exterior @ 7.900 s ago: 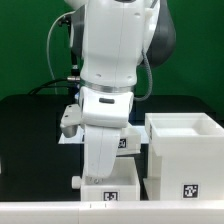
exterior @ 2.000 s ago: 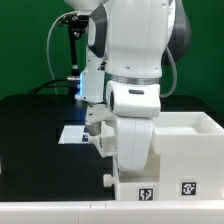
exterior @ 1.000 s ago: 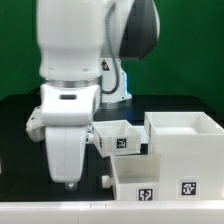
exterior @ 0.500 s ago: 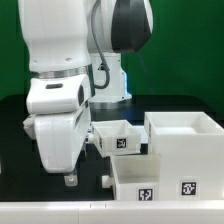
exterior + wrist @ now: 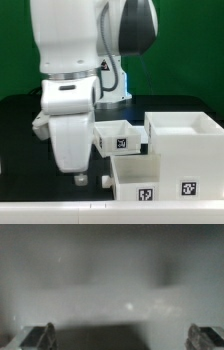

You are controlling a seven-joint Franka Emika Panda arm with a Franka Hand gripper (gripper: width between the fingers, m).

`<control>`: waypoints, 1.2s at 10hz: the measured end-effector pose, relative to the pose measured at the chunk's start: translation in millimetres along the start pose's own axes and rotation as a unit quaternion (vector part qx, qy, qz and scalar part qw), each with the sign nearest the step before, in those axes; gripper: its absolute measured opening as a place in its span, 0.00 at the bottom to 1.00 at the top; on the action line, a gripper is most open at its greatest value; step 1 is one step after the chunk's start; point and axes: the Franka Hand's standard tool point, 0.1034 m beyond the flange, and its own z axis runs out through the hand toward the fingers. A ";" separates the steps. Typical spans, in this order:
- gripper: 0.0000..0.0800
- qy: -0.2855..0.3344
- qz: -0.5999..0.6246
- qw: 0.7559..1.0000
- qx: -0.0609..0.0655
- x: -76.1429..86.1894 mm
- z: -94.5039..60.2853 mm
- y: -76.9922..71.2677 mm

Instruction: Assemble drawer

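The drawer's large white casing [image 5: 185, 150] stands at the exterior view's right, with a tag low on its front. A white open-top tray [image 5: 140, 182] with a tag sits low against the casing's left side, its small white knob [image 5: 104, 179] pointing left. How far in it sits cannot be told. A second tagged tray [image 5: 120, 138] lies behind it, left of the casing. My gripper [image 5: 80, 176] hangs just above the table, left of the knob and apart from it. In the wrist view my gripper [image 5: 122, 335] is open and empty over a blurred grey surface.
The arm's big white body [image 5: 70, 70] fills the upper left and hides the table behind it. A white strip [image 5: 60, 212] runs along the table's front edge. Black table top [image 5: 20, 160] shows to the left of the gripper.
The gripper, which let go of the front tray earlier, has moved a little right toward the tray's knob and higher over the last half second. The trays and casing have not moved in that time.
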 end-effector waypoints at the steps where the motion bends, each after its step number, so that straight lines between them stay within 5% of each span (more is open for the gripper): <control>1: 0.81 0.000 -0.012 1.000 -0.002 4.9 3.9 -1.1; 6: 0.81 -0.003 -0.020 1.000 0.002 4.2 8.3 -3.8; 9: 0.81 -0.005 -0.019 1.000 -0.009 6.8 14.5 -11.0; 12: 0.81 -0.001 0.006 1.000 -0.011 28.7 17.2 -14.1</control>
